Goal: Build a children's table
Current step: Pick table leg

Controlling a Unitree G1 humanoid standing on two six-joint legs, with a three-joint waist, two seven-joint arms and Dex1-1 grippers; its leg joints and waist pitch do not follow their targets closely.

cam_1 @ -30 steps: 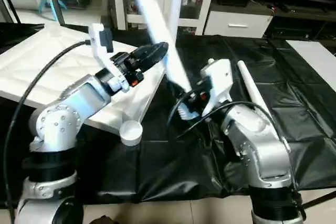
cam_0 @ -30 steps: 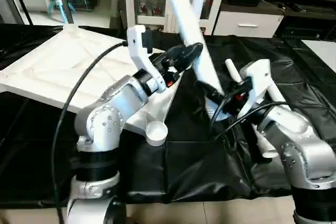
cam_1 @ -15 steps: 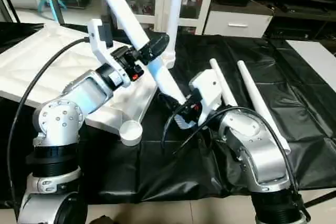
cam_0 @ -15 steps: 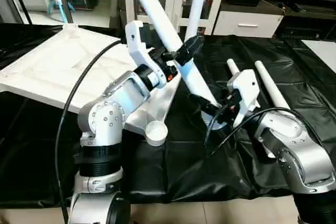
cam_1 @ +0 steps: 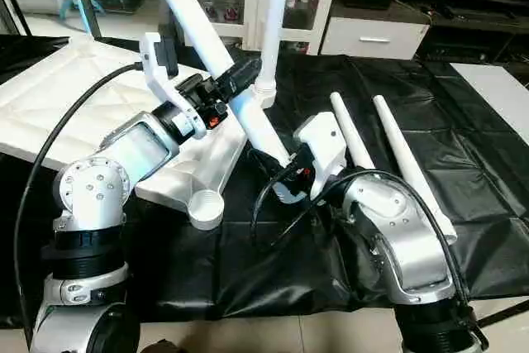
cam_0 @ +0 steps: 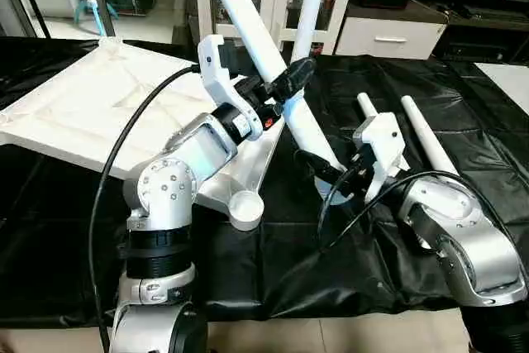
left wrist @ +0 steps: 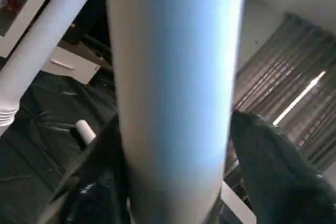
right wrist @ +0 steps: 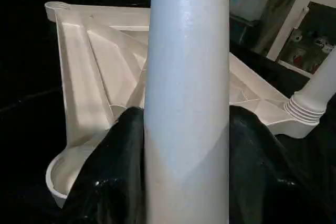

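While the top (cam_0: 91, 113) lies ribs-up, a slanted leg (cam_0: 273, 64) rises beside its near socket (cam_0: 245, 208), clamped between both jaws: left gripper (cam_0: 291, 82) higher, right gripper (cam_0: 316, 169) at its foot.

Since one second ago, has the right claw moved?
Yes. The right claw, clamping the leg, came down and toward the table top's near corner socket.

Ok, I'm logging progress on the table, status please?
Both grippers, left and right, shut on one long white tapered tube leg, tilted. One leg upright in the white ribbed square top. Two legs on the black cover. Near socket open.
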